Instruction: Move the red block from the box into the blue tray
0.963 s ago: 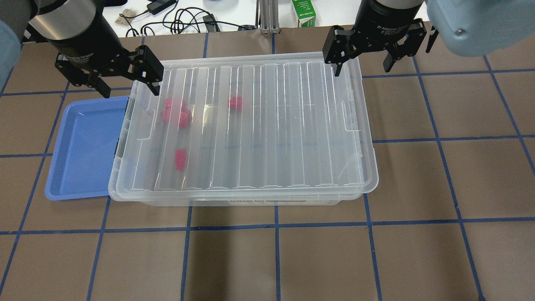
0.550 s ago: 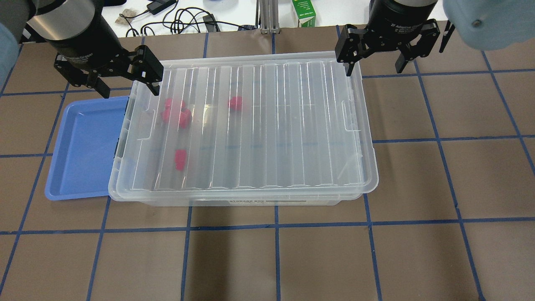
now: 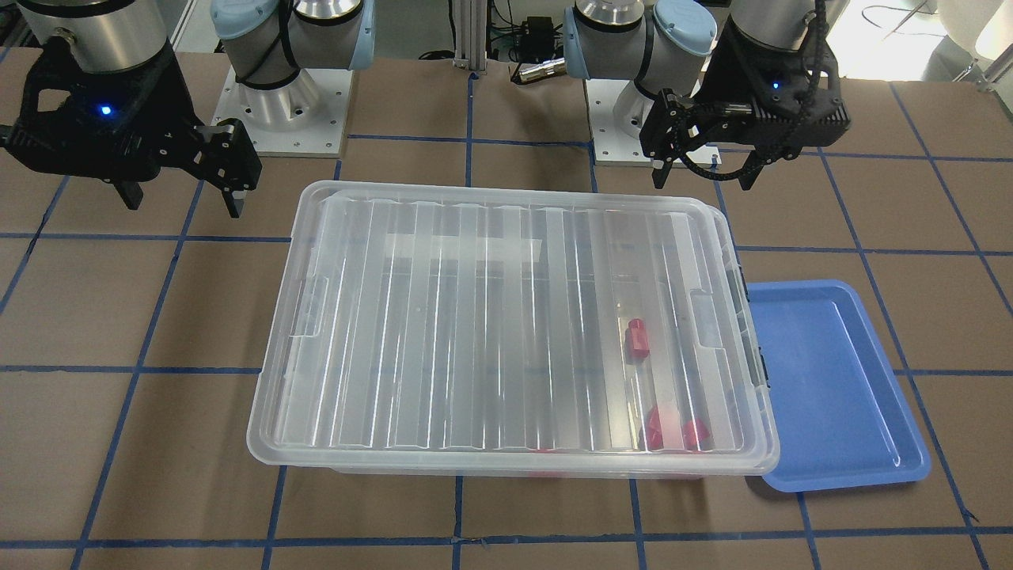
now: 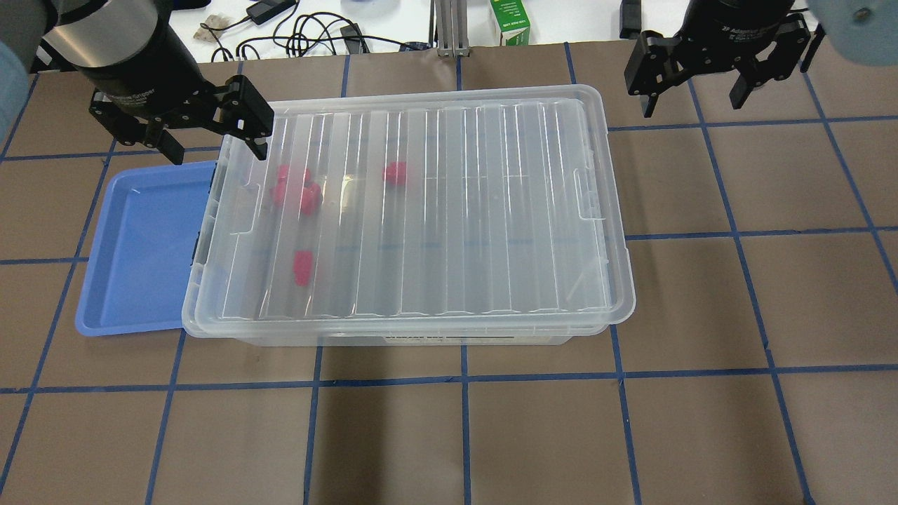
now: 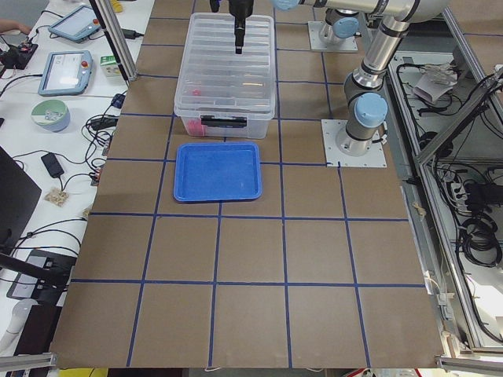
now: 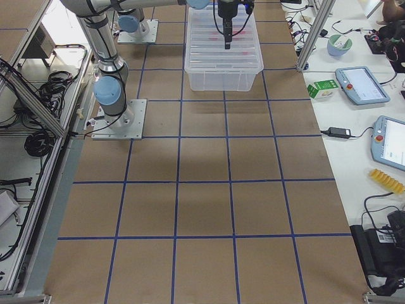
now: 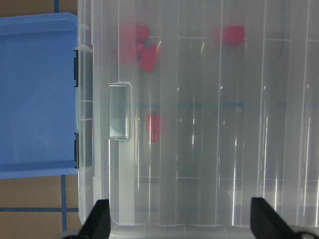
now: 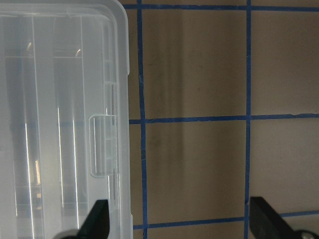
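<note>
The box (image 4: 456, 210) is a clear bin with its ribbed lid on; it also shows in the front view (image 3: 475, 317). Through the lid I see the red block (image 4: 302, 267) with its stub, lying alone near the left end, also in the front view (image 3: 637, 336) and the left wrist view (image 7: 153, 127). The blue tray (image 4: 140, 245) lies against the box's left end, partly under the lid's rim. My left gripper (image 4: 216, 144) is open and empty over the box's far left corner. My right gripper (image 4: 691, 102) is open and empty over the table beyond the box's far right corner.
Other red blocks lie in the box: a cluster (image 4: 295, 188) and a single one (image 4: 395, 172). Dark latches (image 7: 76, 114) sit on the box's left end beside the tray. A green carton (image 4: 511, 24) and cables lie beyond the table's far edge.
My right gripper has moved to the right and a little farther back, off the box's far right corner and over the bare table. The left gripper has not moved.
</note>
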Action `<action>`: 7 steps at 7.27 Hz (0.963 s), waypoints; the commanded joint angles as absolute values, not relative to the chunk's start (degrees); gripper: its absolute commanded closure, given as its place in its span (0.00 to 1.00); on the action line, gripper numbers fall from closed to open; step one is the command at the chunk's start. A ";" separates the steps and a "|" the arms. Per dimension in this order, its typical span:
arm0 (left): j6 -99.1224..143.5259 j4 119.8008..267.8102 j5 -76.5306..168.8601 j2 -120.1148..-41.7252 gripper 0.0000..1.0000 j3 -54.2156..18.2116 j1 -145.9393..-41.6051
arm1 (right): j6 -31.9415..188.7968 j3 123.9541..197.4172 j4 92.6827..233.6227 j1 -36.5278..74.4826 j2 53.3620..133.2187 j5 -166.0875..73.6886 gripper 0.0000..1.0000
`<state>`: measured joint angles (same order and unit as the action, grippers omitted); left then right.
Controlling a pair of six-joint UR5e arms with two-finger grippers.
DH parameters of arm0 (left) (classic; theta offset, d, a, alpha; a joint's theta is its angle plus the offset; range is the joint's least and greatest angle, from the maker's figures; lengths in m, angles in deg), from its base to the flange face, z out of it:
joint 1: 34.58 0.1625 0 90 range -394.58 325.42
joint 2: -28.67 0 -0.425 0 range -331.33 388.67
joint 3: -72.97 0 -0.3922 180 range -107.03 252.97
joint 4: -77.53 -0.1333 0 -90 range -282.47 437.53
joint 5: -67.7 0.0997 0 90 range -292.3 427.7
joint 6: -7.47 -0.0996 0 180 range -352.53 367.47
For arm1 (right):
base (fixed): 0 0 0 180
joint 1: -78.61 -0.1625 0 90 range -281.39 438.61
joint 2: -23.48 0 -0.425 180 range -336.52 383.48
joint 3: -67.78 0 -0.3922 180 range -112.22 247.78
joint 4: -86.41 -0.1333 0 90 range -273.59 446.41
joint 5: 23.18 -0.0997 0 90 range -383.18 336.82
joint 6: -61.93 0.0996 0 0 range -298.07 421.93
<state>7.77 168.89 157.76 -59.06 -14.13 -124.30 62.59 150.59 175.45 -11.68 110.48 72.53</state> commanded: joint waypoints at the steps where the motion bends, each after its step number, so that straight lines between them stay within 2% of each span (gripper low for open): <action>1: 7.82 168.93 157.79 -59.04 0.00 -14.13 -124.31 | 61.84 158.08 178.75 -10.78 110.58 72.97 0.00; 4: 7.74 168.85 157.79 -59.21 0.00 -14.13 -124.31 | 61.76 170.05 199.54 -11.48 108.31 69.30 0.00; 7: 7.82 168.84 157.70 -59.13 0.00 -14.13 -124.31 | 60.87 170.87 201.02 -11.57 105.57 69.89 0.00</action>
<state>7.75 168.87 157.73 -59.11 -14.13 -124.31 61.12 170.53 200.63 -11.54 106.22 69.47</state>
